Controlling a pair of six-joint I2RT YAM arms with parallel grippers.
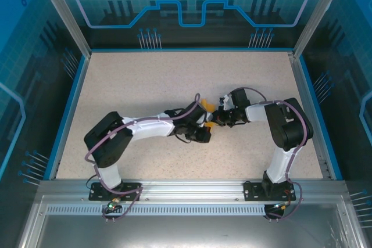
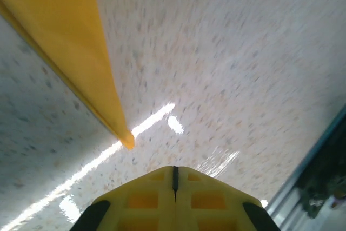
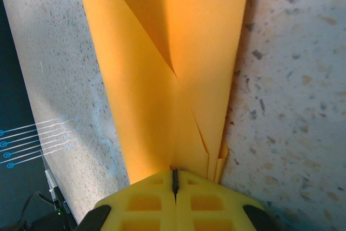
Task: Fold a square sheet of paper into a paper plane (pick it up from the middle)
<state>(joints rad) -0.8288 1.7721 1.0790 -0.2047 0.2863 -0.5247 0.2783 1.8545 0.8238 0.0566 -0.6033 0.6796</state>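
At the middle of the table (image 1: pixel 145 79), the right gripper (image 3: pixel 174 181) pinches the folded orange paper (image 3: pixel 162 68), whose length runs straight out from the jaws. The left gripper (image 2: pixel 174 176), closed and empty, sits just beside the paper's point.

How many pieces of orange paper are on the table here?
1. A folded bright orange paper sheet sits at the middle of the speckled table, the right gripper shut on its middle. The white robot arms cover most of it from above, so a scrap could be hidden.
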